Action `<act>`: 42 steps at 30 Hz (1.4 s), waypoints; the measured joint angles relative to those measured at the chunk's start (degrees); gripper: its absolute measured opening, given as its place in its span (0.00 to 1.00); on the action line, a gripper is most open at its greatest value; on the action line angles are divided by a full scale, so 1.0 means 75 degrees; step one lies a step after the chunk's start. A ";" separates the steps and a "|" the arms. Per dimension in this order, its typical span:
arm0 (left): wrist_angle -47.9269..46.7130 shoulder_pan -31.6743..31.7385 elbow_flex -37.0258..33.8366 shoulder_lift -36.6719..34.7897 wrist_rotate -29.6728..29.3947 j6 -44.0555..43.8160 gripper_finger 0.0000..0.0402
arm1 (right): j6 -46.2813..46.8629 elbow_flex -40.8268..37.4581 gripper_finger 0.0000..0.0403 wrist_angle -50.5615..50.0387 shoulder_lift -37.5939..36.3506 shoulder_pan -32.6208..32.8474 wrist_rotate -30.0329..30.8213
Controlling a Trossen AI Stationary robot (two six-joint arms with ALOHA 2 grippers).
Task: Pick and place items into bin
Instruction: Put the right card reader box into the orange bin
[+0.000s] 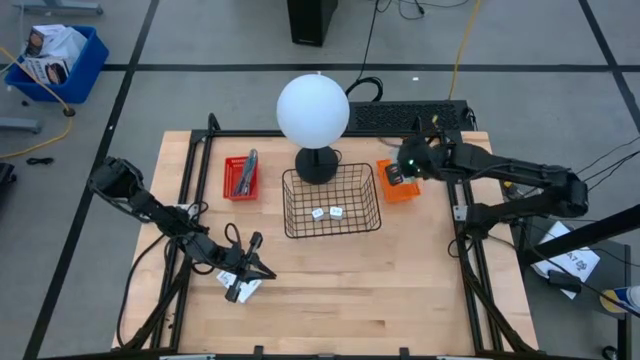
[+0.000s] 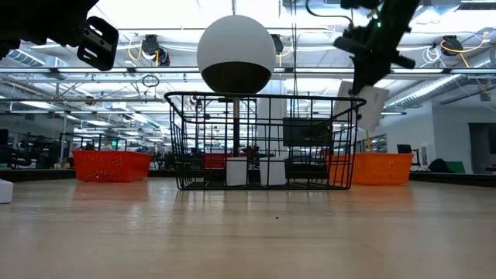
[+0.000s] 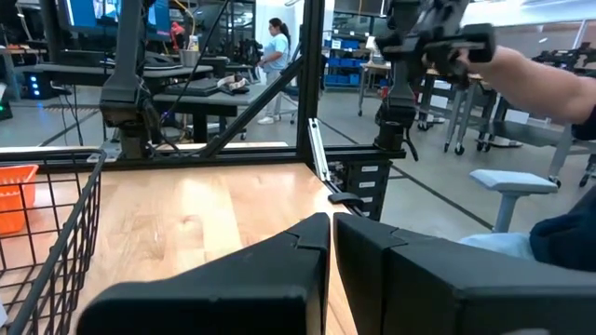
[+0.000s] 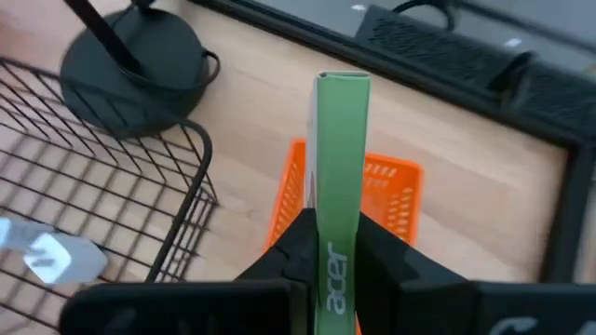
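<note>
My right gripper (image 4: 333,249) is shut on a thin flat white card with a green edge marked "acer" (image 4: 341,158). It hangs above the small orange bin (image 1: 400,186) at the back right. The card shows below the gripper in the low view (image 2: 371,105). A black wire basket (image 1: 296,205) stands mid-table with two small white items (image 1: 327,212) on its floor. My left gripper (image 3: 331,244) is shut near the table's front left, pointing level, with nothing seen between its fingers. A white card (image 1: 241,289) lies on the table right beside it. My right gripper pinches the card's two flat faces between its fingers, at the card's end nearest the wrist (image 4: 333,223). The fingers slant down from the table's right side. The card juts out past the fingertips, edge-on to the wrist camera, lifted clear above the orange bin.
A red bin (image 1: 229,182) holding a grey tool (image 1: 247,172) stands left of the basket. The white globe lamp (image 1: 313,108) stands on its dark foot behind the basket. A person's arm (image 3: 535,79) shows beyond the table's right edge. Bare wood lies in front of the basket.
</note>
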 joint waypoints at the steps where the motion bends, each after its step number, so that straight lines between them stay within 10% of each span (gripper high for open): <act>1: -0.0001 -0.0001 0.0000 0.0000 0.0000 -0.0010 0.06 | -0.0132 -0.0230 0.07 0.0301 -0.0130 -0.0238 -0.0233; 22: -0.0016 -0.0001 0.0000 0.0000 0.0000 -0.0015 0.06 | -0.1278 -0.2702 0.08 0.3201 -0.0690 -0.3372 -0.4402; 42: -0.0080 0.0000 0.0000 0.0000 -0.0003 -0.0039 0.06 | -0.1173 -0.3176 0.15 0.3424 -0.0662 -0.3597 -0.4879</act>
